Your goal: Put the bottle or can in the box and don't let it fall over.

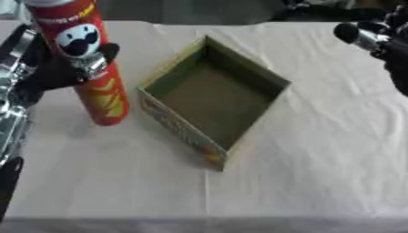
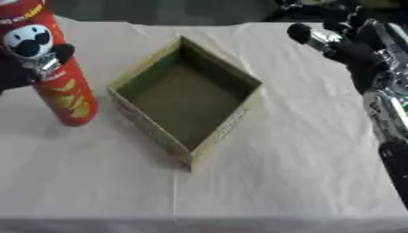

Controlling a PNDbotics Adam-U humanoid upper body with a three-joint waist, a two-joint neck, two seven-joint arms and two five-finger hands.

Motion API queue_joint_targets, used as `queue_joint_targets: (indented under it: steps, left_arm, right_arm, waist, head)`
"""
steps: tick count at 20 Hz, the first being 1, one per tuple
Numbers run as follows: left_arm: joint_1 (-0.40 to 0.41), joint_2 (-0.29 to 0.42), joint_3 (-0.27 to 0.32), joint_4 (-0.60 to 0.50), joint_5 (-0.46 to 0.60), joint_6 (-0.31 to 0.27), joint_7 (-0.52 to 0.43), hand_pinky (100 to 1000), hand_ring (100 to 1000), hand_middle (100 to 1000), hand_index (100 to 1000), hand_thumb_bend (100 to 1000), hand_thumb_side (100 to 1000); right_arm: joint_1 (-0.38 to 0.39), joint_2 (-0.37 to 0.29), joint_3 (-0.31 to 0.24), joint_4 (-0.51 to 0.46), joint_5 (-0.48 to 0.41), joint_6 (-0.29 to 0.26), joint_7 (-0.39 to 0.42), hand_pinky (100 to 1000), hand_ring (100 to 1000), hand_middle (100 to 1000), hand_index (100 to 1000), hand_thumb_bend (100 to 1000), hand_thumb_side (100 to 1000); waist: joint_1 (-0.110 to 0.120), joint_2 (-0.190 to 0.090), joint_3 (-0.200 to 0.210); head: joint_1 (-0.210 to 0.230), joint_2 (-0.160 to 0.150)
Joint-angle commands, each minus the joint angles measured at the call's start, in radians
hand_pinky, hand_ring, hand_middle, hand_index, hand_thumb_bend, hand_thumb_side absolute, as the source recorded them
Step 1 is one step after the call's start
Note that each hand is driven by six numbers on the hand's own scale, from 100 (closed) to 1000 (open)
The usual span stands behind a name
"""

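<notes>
A tall red crisp can (image 1: 89, 63) with a moustached face on it is held up off the table at the left. My left hand (image 1: 62, 68) is shut on the can about halfway up, with its thumb across the front. Just to the can's right lies the open cardboard box (image 1: 213, 98), turned cornerwise and with nothing inside. The can's base (image 1: 110, 119) is raised above the table, a little left of the box's near-left wall. My right hand (image 2: 347, 43) hovers open at the upper right, beyond the box's far-right corner, holding nothing.
A pale wrinkled cloth (image 1: 318, 150) covers the table. Its front edge (image 1: 199, 220) runs along the bottom of the views. Dark shapes lie past the far edge at the upper right.
</notes>
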Motion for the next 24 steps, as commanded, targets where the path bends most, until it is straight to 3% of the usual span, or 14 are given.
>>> queue_joint_targets:
  steps: [1,11,16,24]
  left_arm:
    - [-0.058,0.0,-0.005,-0.03,0.009,-0.006,0.003,512,487,376,285,100,100]
    - [-0.2,-0.074,-0.03,-0.004,0.014,0.003,0.001,511,484,372,281,100,100]
    - [-0.26,-0.136,-0.043,0.046,-0.004,-0.004,0.012,507,476,362,271,100,100]
    - [-0.278,-0.207,-0.05,0.157,-0.065,-0.052,0.022,503,472,347,254,100,100]
  right_arm:
    - [-0.006,-0.038,-0.014,-0.014,-0.003,0.0,-0.004,972,941,901,991,874,266]
    - [-0.01,-0.039,-0.011,-0.015,-0.005,0.003,-0.003,973,942,903,992,878,270]
    - [-0.025,-0.028,-0.005,-0.018,-0.01,0.003,0.004,971,939,903,992,878,270]
    - [-0.045,-0.022,-0.014,-0.028,-0.017,-0.007,0.005,971,938,901,990,876,268]
  waist:
    - [0.001,-0.02,0.001]
    - [0.004,-0.025,-0.004]
    - [-0.007,-0.019,-0.024]
    - [-0.027,0.003,-0.052]
  head:
    - [-0.011,0.006]
    - [-0.013,0.006]
    - [0.004,0.002]
    - [0.018,-0.019]
